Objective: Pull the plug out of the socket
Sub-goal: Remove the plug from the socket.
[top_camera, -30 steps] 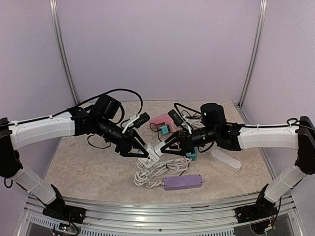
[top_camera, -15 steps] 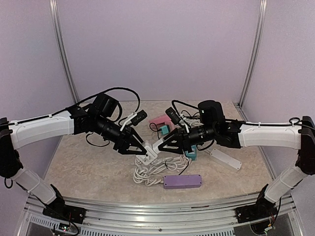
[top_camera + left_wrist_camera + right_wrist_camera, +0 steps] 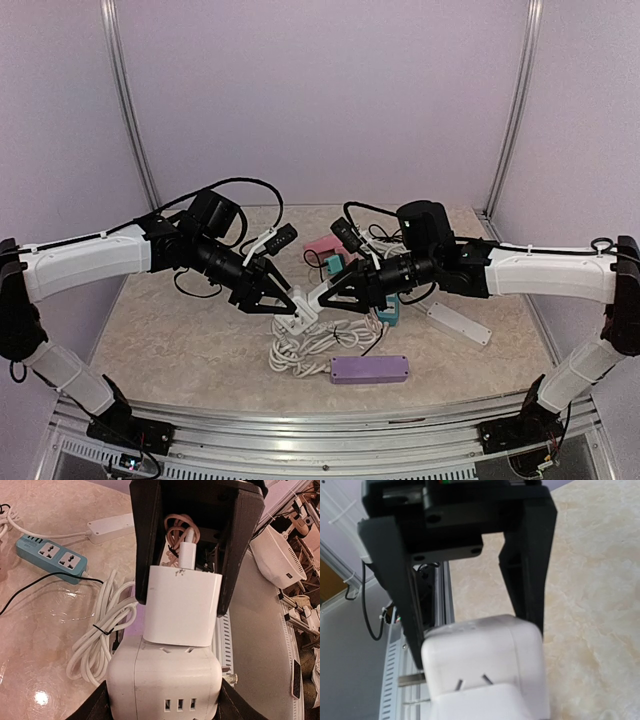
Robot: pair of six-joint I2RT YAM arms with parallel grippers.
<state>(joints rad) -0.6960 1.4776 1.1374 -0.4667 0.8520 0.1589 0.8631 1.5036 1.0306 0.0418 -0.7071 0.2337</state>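
Over the last second the right arm's wrist has crept left and slightly up, while the left arm has barely moved. Left claw [image 3: 292,306] is clamped on the white socket [image 3: 165,680] and right claw [image 3: 325,293] on the white plug [image 3: 182,605]. Both are held above the table [image 3: 180,340], over the coiled cord [image 3: 315,345]. The right wrist view shows two dark slanted slots in the socket's face. Judgement: the plug is not free, so more straight pull is needed.
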